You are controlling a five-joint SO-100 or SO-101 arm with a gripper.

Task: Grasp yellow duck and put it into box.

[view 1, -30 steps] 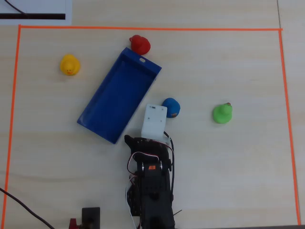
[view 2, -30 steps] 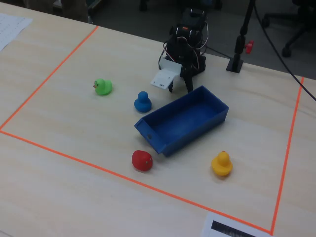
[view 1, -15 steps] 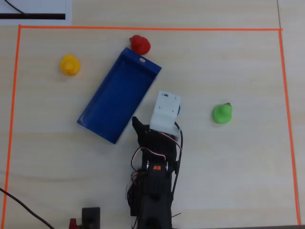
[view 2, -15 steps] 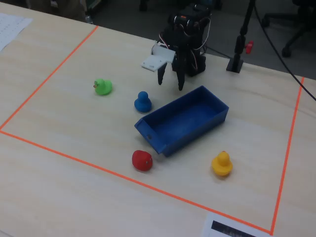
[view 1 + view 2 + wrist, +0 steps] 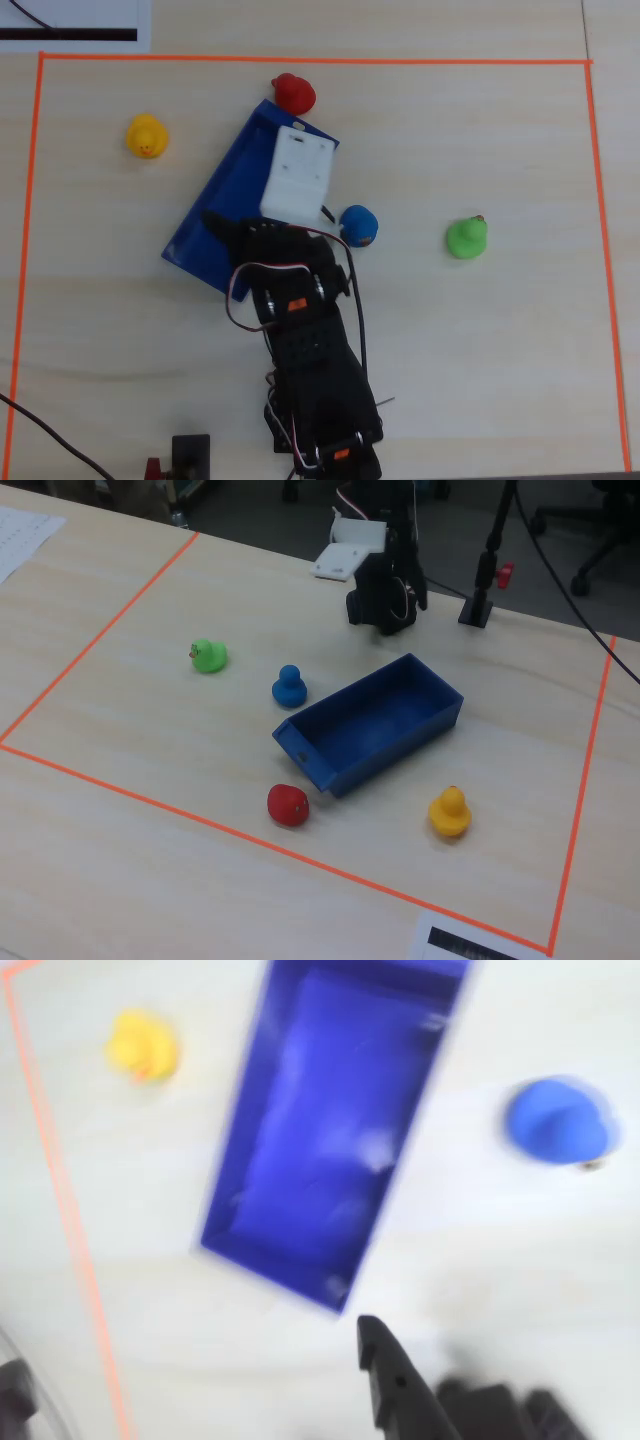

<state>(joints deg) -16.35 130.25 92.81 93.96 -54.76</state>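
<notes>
The yellow duck (image 5: 146,136) stands alone on the table at the upper left in the overhead view, apart from the blue box (image 5: 222,205). It also shows at the upper left in the blurred wrist view (image 5: 143,1046) and at the front right in the fixed view (image 5: 449,812). The box (image 5: 335,1130) is open-topped and looks empty (image 5: 370,730). My gripper (image 5: 195,1375) is open and empty, its fingertips (image 5: 378,1345) wide apart, hovering over the box's near end. The duck lies well away from it, beyond the box's left side.
A red duck (image 5: 294,93) sits just off the box's far corner. A blue duck (image 5: 358,225) sits just right of the box and a green duck (image 5: 466,237) farther right. Orange tape (image 5: 300,60) frames the work area. The arm (image 5: 310,370) rises from the bottom edge.
</notes>
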